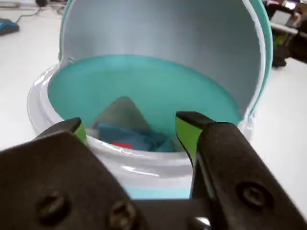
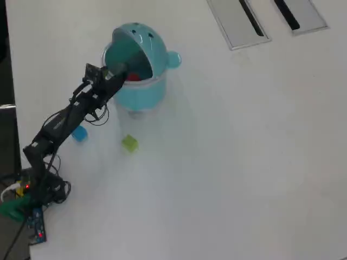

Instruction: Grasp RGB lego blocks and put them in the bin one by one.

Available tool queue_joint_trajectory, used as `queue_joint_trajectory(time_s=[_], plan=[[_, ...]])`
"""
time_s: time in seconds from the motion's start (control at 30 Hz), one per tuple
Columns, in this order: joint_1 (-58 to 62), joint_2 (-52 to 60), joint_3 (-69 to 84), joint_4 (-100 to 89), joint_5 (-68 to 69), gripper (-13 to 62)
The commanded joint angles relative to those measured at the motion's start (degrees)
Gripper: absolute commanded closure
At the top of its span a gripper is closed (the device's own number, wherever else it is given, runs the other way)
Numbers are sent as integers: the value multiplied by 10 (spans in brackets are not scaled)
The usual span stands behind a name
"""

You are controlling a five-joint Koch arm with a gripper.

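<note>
One red block (image 1: 122,144) inside bin (image 1: 144,91), claw (image 1: 132,128) spread wide, empty, green block (image 2: 129,143) on table (image 2: 244,162).

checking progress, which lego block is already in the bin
The red block: it lies inside the bin, while the green block and blue block sit on the table.

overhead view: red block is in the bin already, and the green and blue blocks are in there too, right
Not quite. The red block is inside the bin, but the overhead view shows the green block and the blue block lying on the table, both outside the bin, the blue one beside the arm.
</note>
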Motion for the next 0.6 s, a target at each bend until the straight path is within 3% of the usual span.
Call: queue_joint_trajectory(time_s=[0.0,0.57], plan=[[14,54,0,-48,-7,173],[83,223,203,-33,-6,183]])
